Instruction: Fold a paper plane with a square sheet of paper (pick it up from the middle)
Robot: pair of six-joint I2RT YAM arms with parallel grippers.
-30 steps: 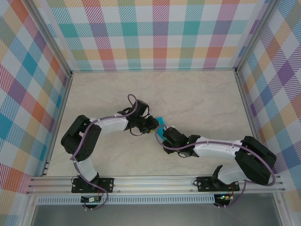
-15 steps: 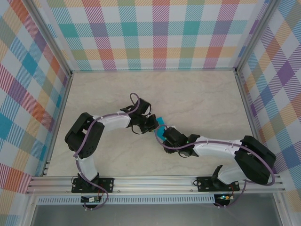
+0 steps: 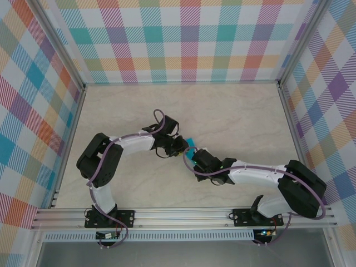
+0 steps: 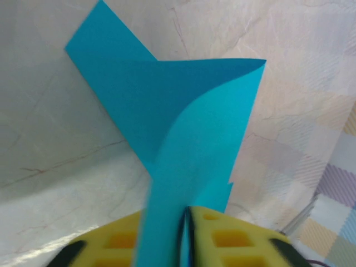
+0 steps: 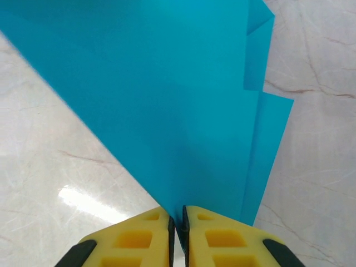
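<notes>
The teal-blue paper (image 3: 191,149) is a small folded piece held off the table between both arms near the middle of the top view. My left gripper (image 4: 186,214) is shut on one edge; in its wrist view the paper (image 4: 183,111) fans upward with a curled flap and a pointed corner. My right gripper (image 5: 178,214) is shut on the opposite end, and the paper (image 5: 167,94) spreads ahead of it in several layered folds. From above, my left gripper (image 3: 182,146) and right gripper (image 3: 196,158) nearly meet, hiding most of the sheet.
The marble-patterned tabletop (image 3: 233,117) lies open around the arms. Plaid walls (image 3: 178,39) close in the back and both sides. A metal rail (image 3: 183,217) runs along the near edge.
The left arm shifted slightly right toward the right gripper over the last second. The right gripper nudged a little toward the left, still holding the paper.
</notes>
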